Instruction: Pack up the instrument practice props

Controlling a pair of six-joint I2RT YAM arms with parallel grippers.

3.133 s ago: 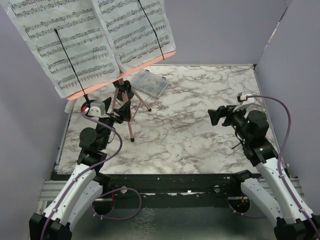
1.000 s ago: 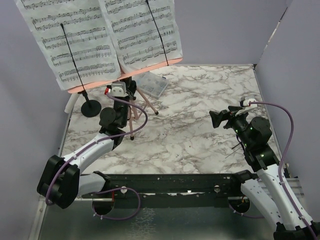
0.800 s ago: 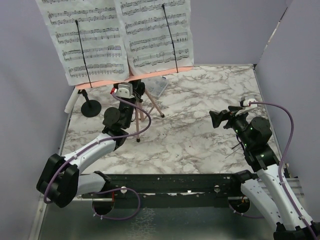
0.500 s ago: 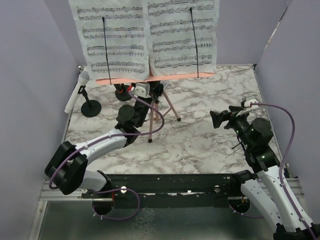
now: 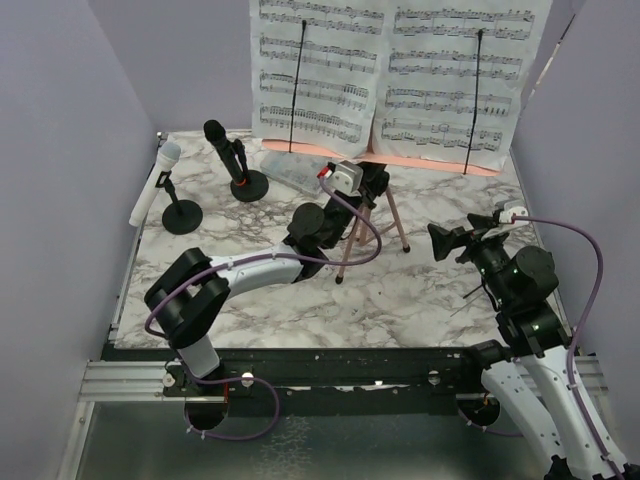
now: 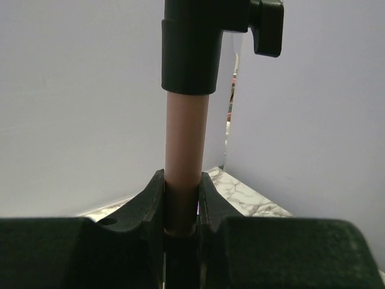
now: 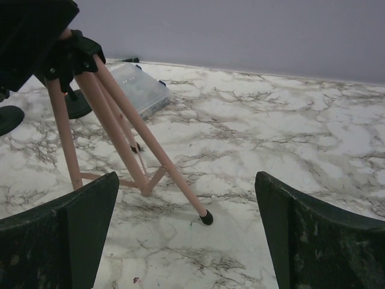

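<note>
one pink pole (image 6: 185, 138) sits clamped in the left pincer (image 6: 180, 201); the right pincer (image 7: 187, 232) gapes wide over the worktop (image 7: 289, 138), near the tripod legs (image 7: 146, 133).

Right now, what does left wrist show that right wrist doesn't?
Left wrist only: the left gripper shut on the pink pole, just under the black collar with its side knob.
Right wrist only: the right gripper open, the tripod legs down to a black-tipped foot, a clear case behind them, and a round black base at the left.
Both: pink tubing of the one stand, the marble table and the purple wall.
</note>
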